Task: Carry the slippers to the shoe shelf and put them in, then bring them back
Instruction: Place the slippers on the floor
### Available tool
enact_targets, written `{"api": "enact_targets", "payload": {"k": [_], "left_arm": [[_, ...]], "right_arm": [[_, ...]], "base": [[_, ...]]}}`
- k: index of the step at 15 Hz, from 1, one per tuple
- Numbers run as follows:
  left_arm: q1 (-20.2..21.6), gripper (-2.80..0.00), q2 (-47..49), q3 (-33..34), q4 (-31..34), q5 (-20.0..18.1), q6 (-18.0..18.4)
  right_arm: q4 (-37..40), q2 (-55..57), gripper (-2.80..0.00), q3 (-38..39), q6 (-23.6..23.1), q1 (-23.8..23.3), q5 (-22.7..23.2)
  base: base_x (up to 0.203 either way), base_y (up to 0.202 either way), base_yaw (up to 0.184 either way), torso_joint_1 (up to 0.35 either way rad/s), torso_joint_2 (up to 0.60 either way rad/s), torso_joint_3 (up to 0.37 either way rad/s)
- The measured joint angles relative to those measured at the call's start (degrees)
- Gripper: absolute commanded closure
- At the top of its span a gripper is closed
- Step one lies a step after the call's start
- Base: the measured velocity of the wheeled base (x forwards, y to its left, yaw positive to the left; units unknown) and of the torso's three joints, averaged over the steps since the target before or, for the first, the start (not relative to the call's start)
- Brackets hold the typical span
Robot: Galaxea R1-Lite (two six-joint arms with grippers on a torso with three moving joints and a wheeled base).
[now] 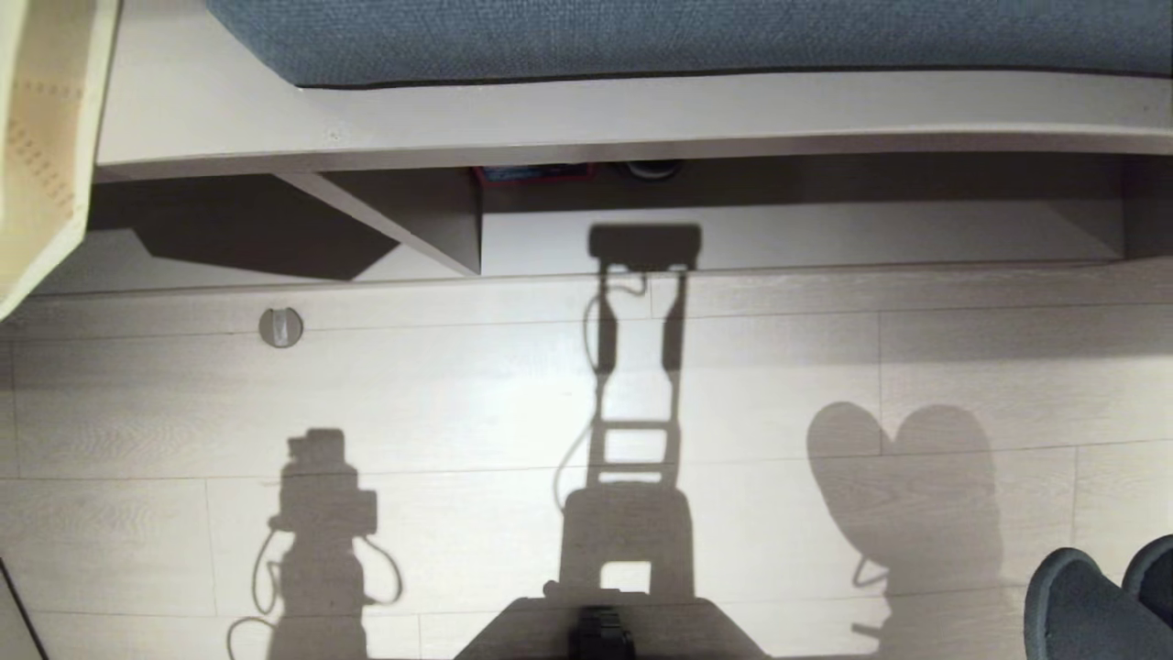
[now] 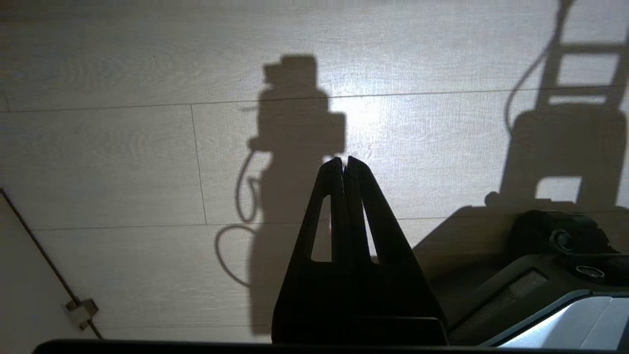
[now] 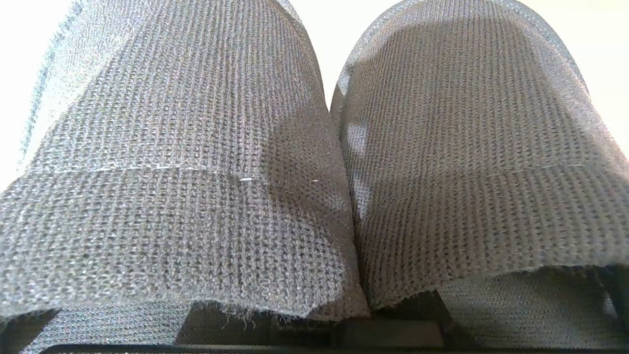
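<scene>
The slippers (image 3: 314, 147), a dark knitted pair, fill the right wrist view side by side, toes pointing away. My right gripper is shut on them where their inner edges meet. Its fingers are hidden under the fabric and only its dark body (image 3: 314, 337) shows. In the head view the slippers (image 1: 1090, 596) hang at the lower right, above their heart-shaped shadow. The shoe shelf (image 1: 825, 240) is the low pale cubby ahead, with a slanted divider (image 1: 403, 220). My left gripper (image 2: 345, 164) hangs shut and empty over the floor.
A blue-grey cushion (image 1: 687, 37) lies on top of the shelf unit. A round door stop (image 1: 280, 327) sits on the floor left of centre. A small red-and-blue thing (image 1: 531, 172) lies deep in the cubby. My own base (image 1: 605, 628) is at the lower edge. A cream panel (image 1: 46, 137) stands at far left.
</scene>
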Motion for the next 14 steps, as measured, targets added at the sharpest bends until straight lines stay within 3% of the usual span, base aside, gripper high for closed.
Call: {"api": "enact_targets", "payload": {"k": [14], "left_arm": [[0.0,0.0,-0.02,0.0,0.02,-0.03,0.0]], "right_arm": [[0.02,0.02,0.0,0.0,0.0,0.04,0.0]], "base": [[0.0,0.0,0.0,0.003,0.0,0.202]]}}
